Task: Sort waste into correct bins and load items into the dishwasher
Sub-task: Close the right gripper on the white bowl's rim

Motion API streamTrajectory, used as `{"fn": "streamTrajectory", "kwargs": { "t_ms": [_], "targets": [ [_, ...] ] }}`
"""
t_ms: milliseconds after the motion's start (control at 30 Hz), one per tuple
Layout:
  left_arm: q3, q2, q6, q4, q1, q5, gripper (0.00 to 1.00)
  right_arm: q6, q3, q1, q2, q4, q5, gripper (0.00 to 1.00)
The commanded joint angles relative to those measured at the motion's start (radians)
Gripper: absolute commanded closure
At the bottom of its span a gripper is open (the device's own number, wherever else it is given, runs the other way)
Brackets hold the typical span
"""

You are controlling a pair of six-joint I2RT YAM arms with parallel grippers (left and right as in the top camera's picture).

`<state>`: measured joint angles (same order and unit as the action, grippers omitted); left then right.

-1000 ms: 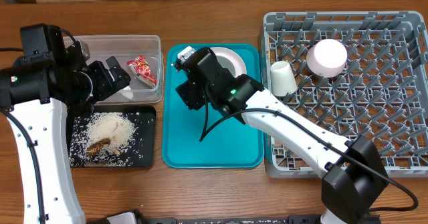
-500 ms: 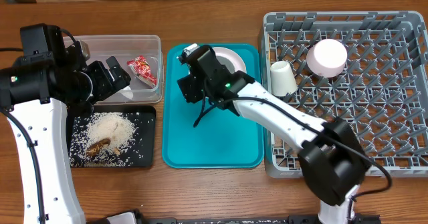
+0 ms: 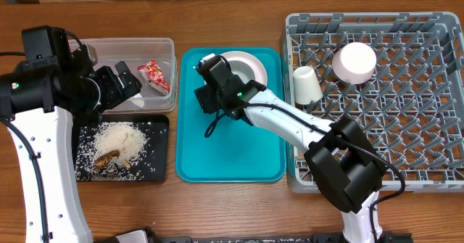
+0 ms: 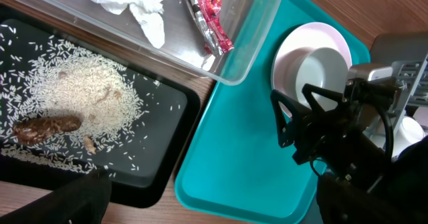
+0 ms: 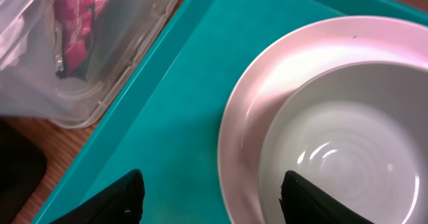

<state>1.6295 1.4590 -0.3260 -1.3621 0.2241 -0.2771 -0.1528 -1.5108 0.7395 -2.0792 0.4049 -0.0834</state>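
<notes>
Upper centre of overhead frame: right gripper [image 5: 212,178] close above teal tray [image 5: 180,110], fingers spread wide, empty, flanking left rim of plate [image 5: 267,77] carrying white bowl [image 5: 334,150]. Upper left: left gripper [image 4: 214,187] by clear bin [image 3: 109,51], fingers wide apart, holding nothing.

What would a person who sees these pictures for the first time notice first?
The right tool, open, hovers over the teal tray just beside a white bowl sitting on a white plate at the tray's far end. To the left, spilled rice lies scattered in a black tray, and on the right a grey dish rack holds a cup and an upturned bowl.
</notes>
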Motion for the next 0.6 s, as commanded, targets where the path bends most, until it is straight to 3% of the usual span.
{"fn": "streamTrajectory", "kwargs": {
  "t_ms": [0, 333, 567],
  "targets": [
    [0.010, -0.006, -0.003, 0.001, -0.003, -0.008, 0.00, -0.005, 0.005, -0.010, -0.006, -0.007, -0.036, 0.35],
    [0.010, -0.006, -0.003, 0.001, -0.003, -0.008, 0.00, -0.005, 0.019, -0.018, -0.012, -0.027, -0.036, 0.54],
    [0.010, -0.006, -0.003, 0.001, -0.003, -0.008, 0.00, -0.005, 0.019, -0.027, -0.013, -0.047, -0.037, 0.55]
  ]
}}
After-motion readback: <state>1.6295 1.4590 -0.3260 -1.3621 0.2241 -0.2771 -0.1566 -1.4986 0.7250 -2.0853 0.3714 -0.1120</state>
